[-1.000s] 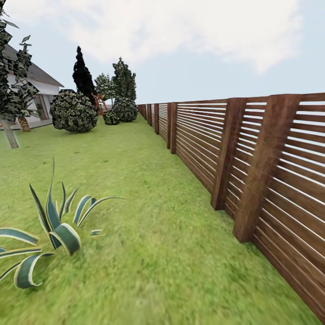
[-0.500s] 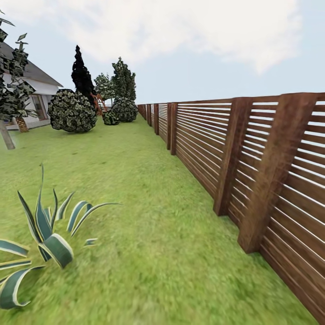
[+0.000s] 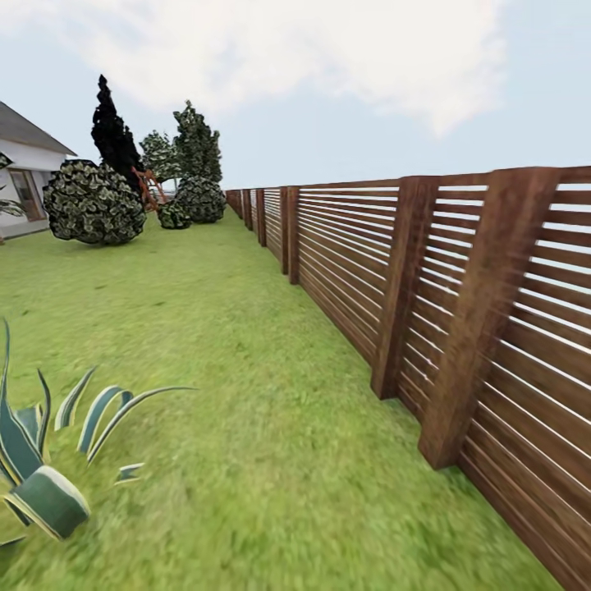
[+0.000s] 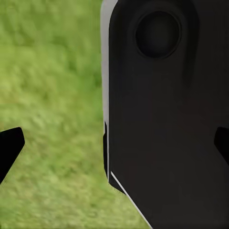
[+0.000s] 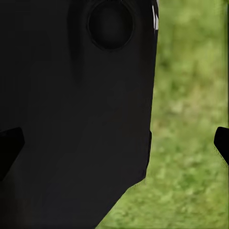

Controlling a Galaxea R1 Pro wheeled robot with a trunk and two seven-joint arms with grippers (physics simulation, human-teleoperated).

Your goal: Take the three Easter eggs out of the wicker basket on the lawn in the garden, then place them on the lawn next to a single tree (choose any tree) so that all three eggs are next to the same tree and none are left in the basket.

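A: Progress? Bright green lawn [image 3: 230,345] runs beside brown slatted wooden fence [image 3: 460,312]; no eggs or basket visible, so nothing looks done.

B: Pincers? Left pincer [image 4: 114,143] and right pincer [image 5: 114,143] released, empty, over grass.

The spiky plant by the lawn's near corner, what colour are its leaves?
Dark blue-green with cream edges; the plant shows best in the head view.
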